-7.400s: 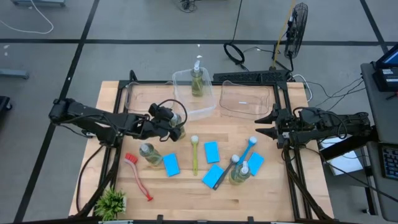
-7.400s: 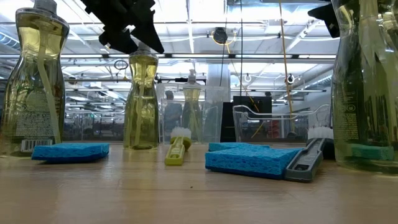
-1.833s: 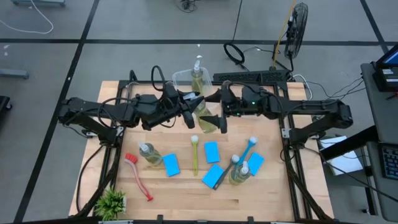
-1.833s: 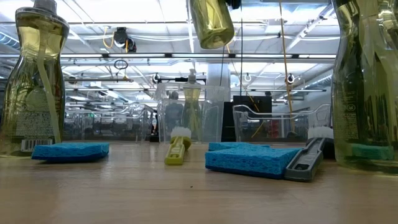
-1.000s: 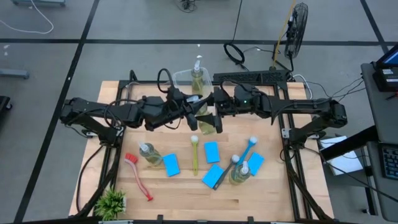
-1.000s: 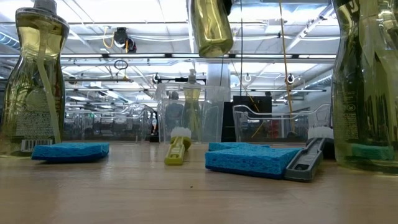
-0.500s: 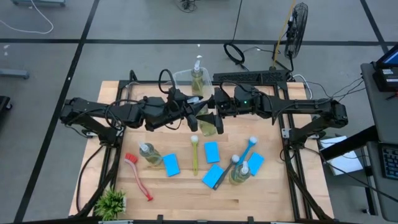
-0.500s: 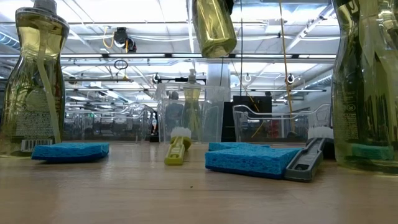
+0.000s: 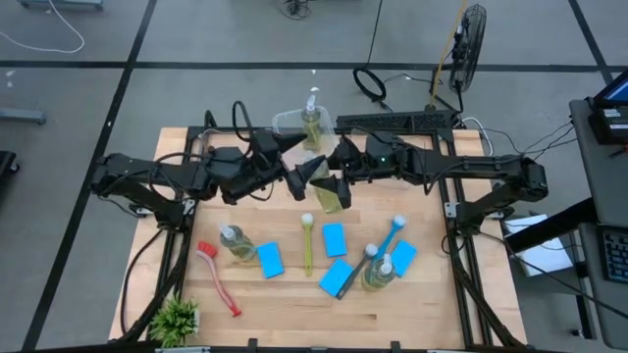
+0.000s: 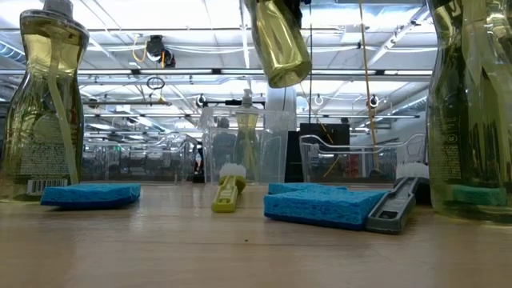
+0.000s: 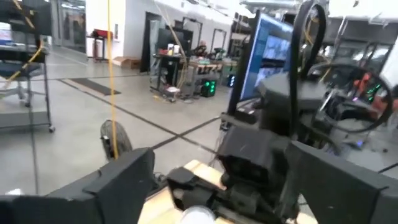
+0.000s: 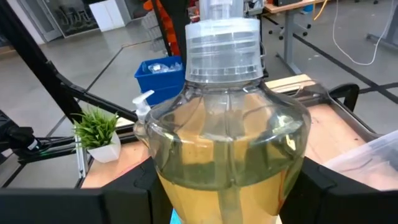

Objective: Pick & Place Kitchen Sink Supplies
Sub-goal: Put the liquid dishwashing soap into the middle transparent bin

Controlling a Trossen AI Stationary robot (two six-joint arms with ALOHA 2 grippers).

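No text can be read anywhere; the clear plastic pump bottle of yellow-green liquid (image 10: 50, 104) carries a printed back label and barcode (too blurred to make out).

Bright ceiling lights glare in low view; left wrist view blurred.

Bare wood lies left of the red brush (image 9: 218, 278), while sponges (image 9: 270, 259) and bottles (image 9: 236, 243) (probably close-set) crowd the table's (image 9: 280, 312) middle.

Two dark jointed arms, looped black cables, perhaps a green light.
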